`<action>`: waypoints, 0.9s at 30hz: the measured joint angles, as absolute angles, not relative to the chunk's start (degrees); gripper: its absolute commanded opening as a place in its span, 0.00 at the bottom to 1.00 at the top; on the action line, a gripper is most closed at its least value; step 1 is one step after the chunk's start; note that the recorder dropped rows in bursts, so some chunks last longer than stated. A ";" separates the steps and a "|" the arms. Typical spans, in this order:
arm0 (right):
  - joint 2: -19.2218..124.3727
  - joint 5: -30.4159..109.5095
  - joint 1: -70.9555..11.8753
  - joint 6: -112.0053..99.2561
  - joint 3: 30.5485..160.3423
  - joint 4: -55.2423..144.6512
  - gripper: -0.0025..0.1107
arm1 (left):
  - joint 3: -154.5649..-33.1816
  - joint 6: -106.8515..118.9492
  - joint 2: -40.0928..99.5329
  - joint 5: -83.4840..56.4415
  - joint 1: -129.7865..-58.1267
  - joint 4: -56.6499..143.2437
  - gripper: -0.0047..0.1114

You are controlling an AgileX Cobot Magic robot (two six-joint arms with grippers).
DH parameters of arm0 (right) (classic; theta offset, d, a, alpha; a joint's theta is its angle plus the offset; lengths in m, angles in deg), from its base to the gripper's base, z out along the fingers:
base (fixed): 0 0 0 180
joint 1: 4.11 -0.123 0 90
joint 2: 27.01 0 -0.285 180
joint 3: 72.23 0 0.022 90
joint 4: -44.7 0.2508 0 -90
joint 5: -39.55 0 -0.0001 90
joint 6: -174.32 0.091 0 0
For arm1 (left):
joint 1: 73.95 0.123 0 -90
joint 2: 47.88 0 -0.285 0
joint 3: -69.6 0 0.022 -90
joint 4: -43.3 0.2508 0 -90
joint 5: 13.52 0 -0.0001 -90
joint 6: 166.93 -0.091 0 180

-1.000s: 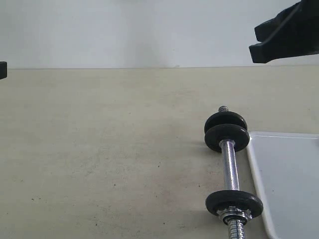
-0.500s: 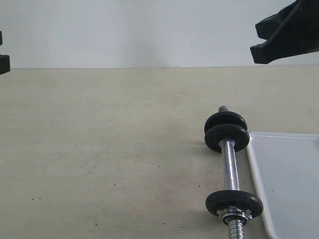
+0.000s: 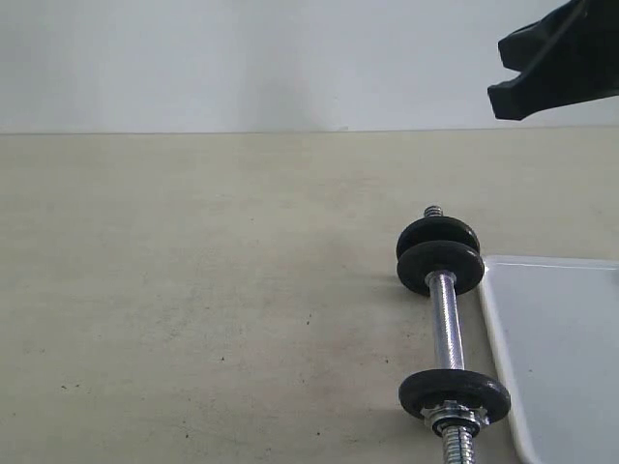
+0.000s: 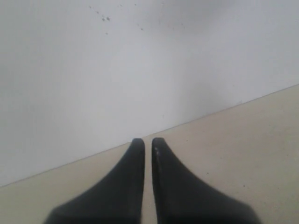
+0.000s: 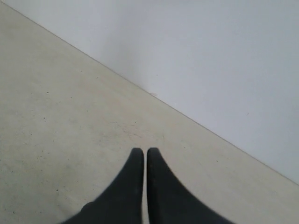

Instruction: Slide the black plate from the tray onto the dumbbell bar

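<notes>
The dumbbell bar [image 3: 447, 329] lies on the beige table, its chrome middle bare. Two black discs [image 3: 440, 266] sit together at its far end and one disc [image 3: 455, 391] at its near end, with a silver nut [image 3: 450, 419] beyond it. They look alike, so I cannot tell which one is the black plate. The white tray [image 3: 561, 338] lies just right of the bar, and its visible part holds no disc. My right gripper [image 3: 501, 75] [image 5: 144, 150] hangs high above the back right, shut and empty. My left gripper [image 4: 147, 140] is shut and empty, outside the exterior view.
A pale wall runs behind the table's back edge. Both wrist views show only bare table top and wall beyond the fingers, save for the edge of a black disc at the bottom of the right one.
The left gripper, seen at the exterior view's left edge, rose and left that view. The right gripper drifted slightly up. The bar, discs and tray stayed put.
</notes>
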State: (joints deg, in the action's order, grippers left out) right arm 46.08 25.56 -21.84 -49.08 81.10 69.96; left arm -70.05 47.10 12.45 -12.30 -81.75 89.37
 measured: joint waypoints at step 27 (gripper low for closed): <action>-3.93 54.90 -21.84 -31.80 38.28 70.50 0.02 | -44.78 58.43 -38.96 -16.42 -81.75 89.52 0.08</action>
